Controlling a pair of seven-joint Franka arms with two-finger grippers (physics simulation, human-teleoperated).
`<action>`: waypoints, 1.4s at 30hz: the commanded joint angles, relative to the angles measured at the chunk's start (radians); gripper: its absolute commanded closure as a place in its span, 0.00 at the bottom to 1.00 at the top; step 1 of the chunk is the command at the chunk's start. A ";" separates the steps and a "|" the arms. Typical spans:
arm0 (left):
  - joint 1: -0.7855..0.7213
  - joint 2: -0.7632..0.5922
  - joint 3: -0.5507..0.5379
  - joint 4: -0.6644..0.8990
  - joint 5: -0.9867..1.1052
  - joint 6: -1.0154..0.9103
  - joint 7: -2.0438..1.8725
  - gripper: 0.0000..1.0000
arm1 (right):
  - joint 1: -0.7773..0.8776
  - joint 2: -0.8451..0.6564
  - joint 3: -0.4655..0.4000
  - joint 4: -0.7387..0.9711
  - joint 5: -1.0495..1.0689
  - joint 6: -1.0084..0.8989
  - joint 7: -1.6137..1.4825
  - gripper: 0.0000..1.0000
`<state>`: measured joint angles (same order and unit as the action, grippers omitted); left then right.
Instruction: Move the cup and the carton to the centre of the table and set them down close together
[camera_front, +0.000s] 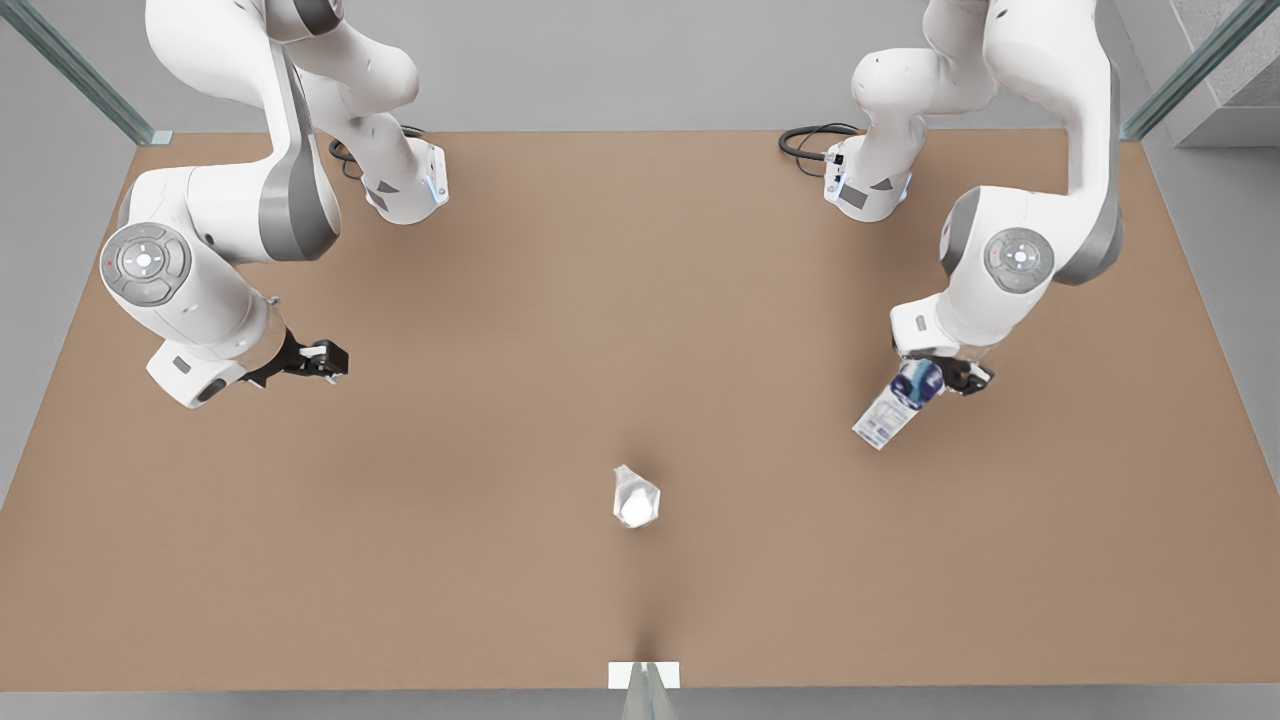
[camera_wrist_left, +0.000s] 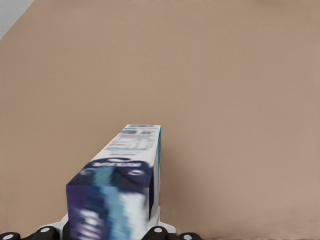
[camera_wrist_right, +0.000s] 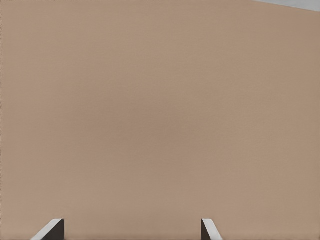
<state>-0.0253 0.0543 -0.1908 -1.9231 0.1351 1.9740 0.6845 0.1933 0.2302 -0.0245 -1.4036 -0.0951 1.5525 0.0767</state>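
So the left gripper (camera_front: 935, 378) sat over on the front view's right, and its jaws were clamped on the carton (camera_front: 895, 403). The carton was held by its dark blue end and stuck out tilted toward the near edge, hanging over the tabletop (camera_front: 640, 300); couldn't tell if its far end touched the surface. In the left wrist view the carton (camera_wrist_left: 120, 192) ran straight out from the gripper, blue and teal print up close, white panel farther out. The cup (camera_front: 636, 498) lay on the tabletop near the middle, a bit toward the near edge, white round end facing the camera, well apart from both grippers. The right gripper (camera_front: 318, 360) waited on the front view's left, jaws spread wide with nothing in them, fingertips (camera_wrist_right: 50, 231) over bare brown surface.
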 joint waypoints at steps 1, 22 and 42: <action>-0.007 0.004 0.001 0.003 -0.025 -0.001 0.096 0.38 | 0.000 0.000 0.000 0.000 0.000 0.000 0.000 0.00; -0.668 0.346 0.174 0.343 -0.219 0.023 0.213 0.28 | 0.000 0.001 0.000 0.000 0.003 0.001 0.000 0.00; -0.900 0.381 0.347 0.395 -0.134 -0.225 0.049 0.00 | -0.003 0.003 0.000 0.000 0.005 0.003 0.000 0.00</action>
<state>-0.9219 0.4337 0.1550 -1.5291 0.0066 1.7487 0.7332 0.1900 0.2324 -0.0245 -1.4032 -0.0905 1.5555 0.0767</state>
